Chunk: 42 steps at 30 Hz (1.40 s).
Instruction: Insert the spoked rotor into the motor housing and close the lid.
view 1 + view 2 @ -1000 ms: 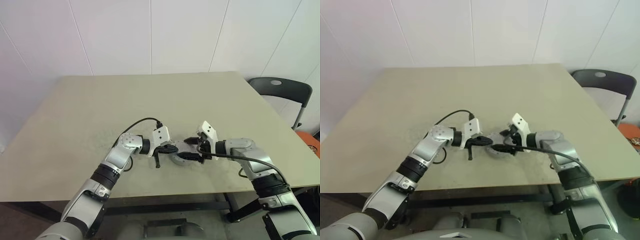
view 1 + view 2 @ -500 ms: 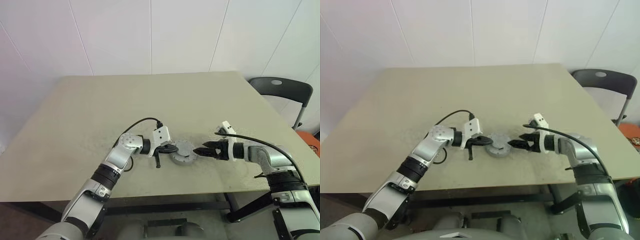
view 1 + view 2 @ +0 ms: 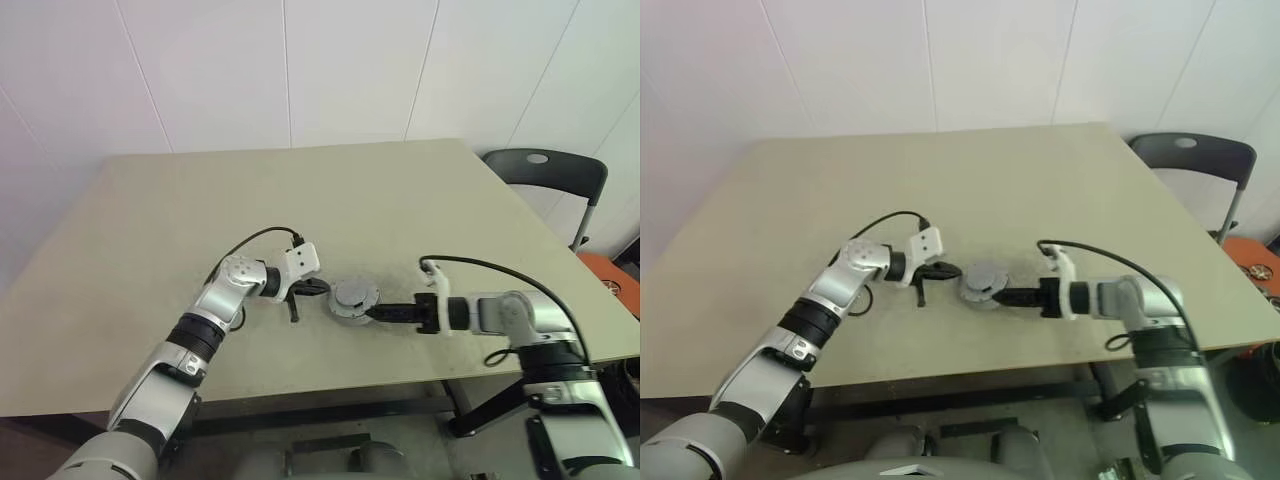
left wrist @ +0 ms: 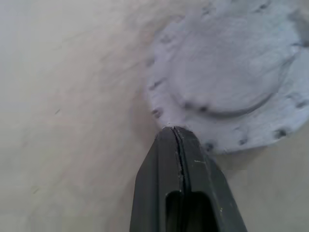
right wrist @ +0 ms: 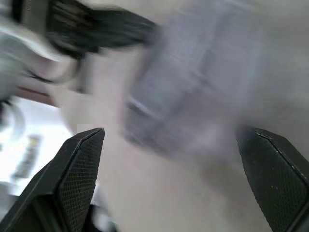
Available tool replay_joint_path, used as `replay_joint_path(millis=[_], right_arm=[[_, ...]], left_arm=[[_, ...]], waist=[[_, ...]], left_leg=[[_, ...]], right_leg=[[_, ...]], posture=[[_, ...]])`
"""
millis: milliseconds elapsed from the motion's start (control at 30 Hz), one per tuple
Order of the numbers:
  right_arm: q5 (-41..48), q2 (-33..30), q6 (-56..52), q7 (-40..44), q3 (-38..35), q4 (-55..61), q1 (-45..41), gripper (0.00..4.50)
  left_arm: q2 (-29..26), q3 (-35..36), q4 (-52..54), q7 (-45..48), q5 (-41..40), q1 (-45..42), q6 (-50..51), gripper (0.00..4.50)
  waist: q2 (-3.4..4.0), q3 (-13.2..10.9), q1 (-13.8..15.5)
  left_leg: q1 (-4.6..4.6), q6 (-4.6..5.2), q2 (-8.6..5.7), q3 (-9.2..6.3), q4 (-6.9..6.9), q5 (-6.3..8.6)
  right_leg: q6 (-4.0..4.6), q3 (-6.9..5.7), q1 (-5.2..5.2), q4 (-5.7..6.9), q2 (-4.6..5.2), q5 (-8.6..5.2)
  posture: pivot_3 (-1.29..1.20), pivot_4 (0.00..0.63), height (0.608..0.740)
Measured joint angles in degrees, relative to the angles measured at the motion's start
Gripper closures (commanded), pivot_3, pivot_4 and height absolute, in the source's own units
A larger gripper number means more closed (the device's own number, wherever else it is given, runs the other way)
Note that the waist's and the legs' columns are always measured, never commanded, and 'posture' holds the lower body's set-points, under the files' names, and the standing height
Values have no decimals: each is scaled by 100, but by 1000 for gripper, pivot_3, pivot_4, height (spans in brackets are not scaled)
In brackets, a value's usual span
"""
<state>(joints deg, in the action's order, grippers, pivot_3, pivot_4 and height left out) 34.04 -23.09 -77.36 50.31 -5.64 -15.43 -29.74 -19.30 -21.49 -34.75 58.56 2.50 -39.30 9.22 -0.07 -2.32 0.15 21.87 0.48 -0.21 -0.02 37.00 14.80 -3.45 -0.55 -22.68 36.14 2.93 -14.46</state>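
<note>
The lid [image 3: 355,296], a dull grey round cap, sits on the motor housing on the table near the front edge, between my two grippers. My left gripper [image 3: 312,288] is shut with nothing in it. In the left wrist view its fingertips [image 4: 175,137] touch the rim of the lid [image 4: 227,77]. My right gripper [image 3: 376,313] lies nearly level and points at the lid from the right. It is open, and its two fingers [image 5: 79,174] stand wide apart with the blurred lid [image 5: 193,96] ahead of the gap. The spoked rotor is hidden.
The beige table [image 3: 300,190] stretches wide and bare behind the lid, and its front edge runs close below both grippers. A dark chair [image 3: 545,168] stands off the table's right back corner, with an orange object [image 3: 615,285] on the floor beside it.
The whole view has shifted. My right gripper drew away from the lid to the right, rolled over and came back to its right edge, still open. The left gripper stays shut at the left rim.
</note>
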Motion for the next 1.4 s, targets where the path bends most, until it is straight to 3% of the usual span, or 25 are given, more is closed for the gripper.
replay_joint_path(millis=[67,167,300,433,600,700,867,1000,1133,1400], right_arm=[[65,365,-195,-427,-457,-310,-222,19],[82,837,-158,-967,-933,-462,-376,19],[105,1088,-52,-1371,-1090,-452,-314,932],[136,1074,36,-1464,-1117,-465,-227,2191],[163,1007,217,-1457,-1034,-465,-245,2191],[224,982,310,-1492,-1110,-499,-251,2191],[363,1023,684,-1834,-1825,-746,-374,2191],[632,1266,1198,-2108,-2460,-851,-564,2191],[853,1792,1810,-2506,-2839,-1102,-866,2224],[1002,2388,2409,-2765,-2782,-1417,-1020,2224]], left_arm=[[24,25,-62,38,-8,-53,-104,4500],[34,27,-117,98,-3,-109,-124,4500],[16,62,24,94,-5,3,-94,4500],[-5,175,113,49,-52,107,-50,4500],[15,342,83,-43,-198,147,51,4500],[98,788,70,-226,-472,217,52,4500],[523,1911,105,-881,-1304,341,90,4500],[912,2621,434,-1012,-2174,820,698,4500],[1537,3075,462,-1203,-2899,1006,1129,3576],[2464,4050,1048,-1607,-4618,970,1917,970]], waist=[[-6,0,29],[-4,1,45],[-2,1,39],[3,-2,10],[3,-2,1],[3,-3,17],[2,-5,47],[2,-5,1],[2,-5,-7],[2,-5,-95]], left_leg=[[61,0,2,-5,12,-1],[65,0,-1,-2,-1,-1],[66,0,0,-2,-5,-1],[66,0,0,0,-4,-1],[64,0,0,0,1,-1],[66,1,-1,0,3,-1],[77,1,-5,3,4,-1],[75,1,-1,5,-5,-1],[72,2,2,5,3,-1],[73,2,-1,10,5,-2]], right_leg=[[5,0,-57,10,-8,26],[1,3,-65,8,-4,29],[2,3,-67,7,4,28],[4,5,-68,7,5,27],[3,4,-65,8,-5,27],[2,4,-64,8,-6,27],[-14,6,-70,6,-4,36],[-17,9,-74,8,-13,37],[-17,9,-74,19,-18,38],[-17,12,-70,13,-19,38]], posture=[[0,0,740],[0,0,740],[0,0,740],[0,0,740],[0,0,740],[0,0,740],[0,0,740],[0,0,740],[0,0,740],[0,0,740]])
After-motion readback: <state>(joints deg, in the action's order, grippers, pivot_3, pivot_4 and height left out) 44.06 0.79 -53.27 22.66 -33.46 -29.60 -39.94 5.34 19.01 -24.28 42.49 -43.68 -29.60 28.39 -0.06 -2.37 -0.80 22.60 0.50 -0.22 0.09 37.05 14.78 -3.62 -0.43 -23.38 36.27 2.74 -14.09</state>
